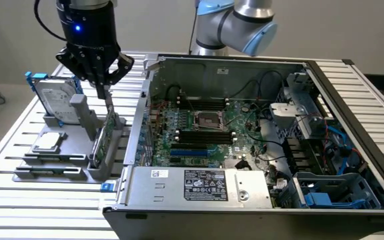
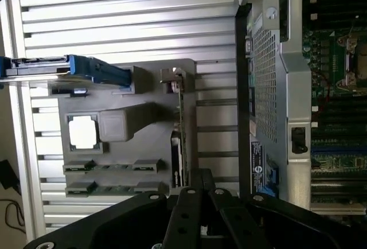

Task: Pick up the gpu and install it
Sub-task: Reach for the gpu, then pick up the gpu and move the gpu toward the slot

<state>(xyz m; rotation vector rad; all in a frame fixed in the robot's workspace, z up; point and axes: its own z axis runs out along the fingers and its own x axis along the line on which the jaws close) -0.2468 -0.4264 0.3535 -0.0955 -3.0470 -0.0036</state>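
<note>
From the exterior view, the gripper (image 1: 102, 93) hangs over the grey holder (image 1: 52, 166) on the worktop (image 1: 18, 202). It is on the exterior view's left of the open computer case (image 1: 212, 187). The gpu (image 1: 106, 137) stands on edge in the holder, with the fingers (image 1: 100, 80) pinched together above its top edge.

In the wrist view, the gpu (image 2: 179, 140) runs edge-on towards the black fingers (image 2: 183, 214).
</note>
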